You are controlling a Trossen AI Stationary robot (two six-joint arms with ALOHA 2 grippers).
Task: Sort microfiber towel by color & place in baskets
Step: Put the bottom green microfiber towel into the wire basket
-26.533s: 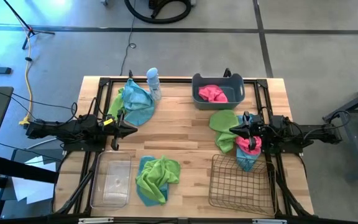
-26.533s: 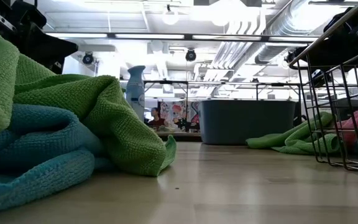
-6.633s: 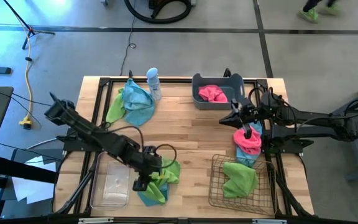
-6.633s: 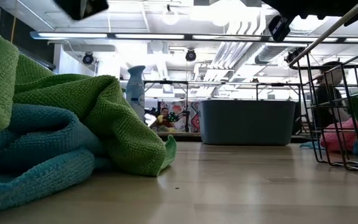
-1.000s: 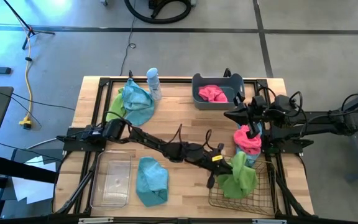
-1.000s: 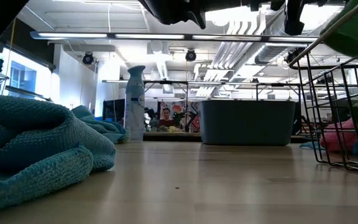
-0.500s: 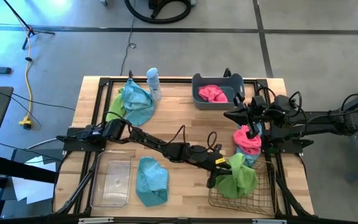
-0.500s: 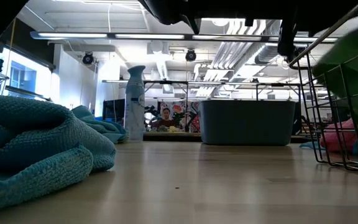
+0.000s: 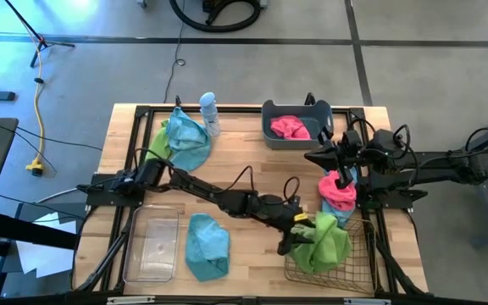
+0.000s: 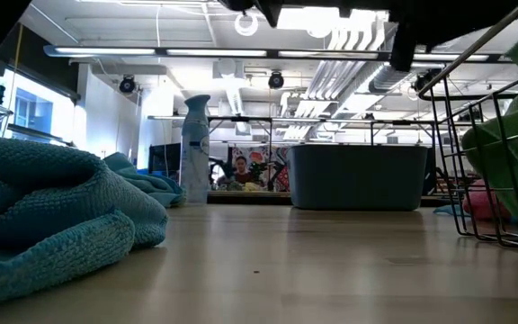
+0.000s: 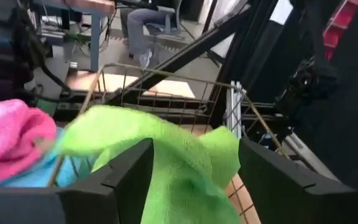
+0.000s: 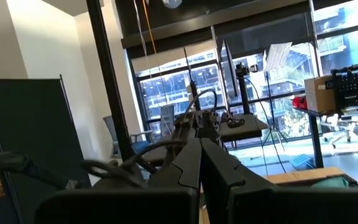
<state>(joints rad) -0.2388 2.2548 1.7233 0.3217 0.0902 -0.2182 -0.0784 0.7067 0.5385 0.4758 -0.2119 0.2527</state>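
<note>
bench [image 9: 252, 174]: pale wooden planks | far edge: grey tub [image 9: 297, 124], spray bottle [image 9: 209, 113] beside a teal and green cloth heap [image 9: 182, 140] | near edge: clear bin [image 9: 152, 246], teal cloth [image 9: 206, 246] just beside it, wire basket [image 9: 327, 263] | right side: pink cloth [image 9: 338, 191] (lying over a teal one)
</note>
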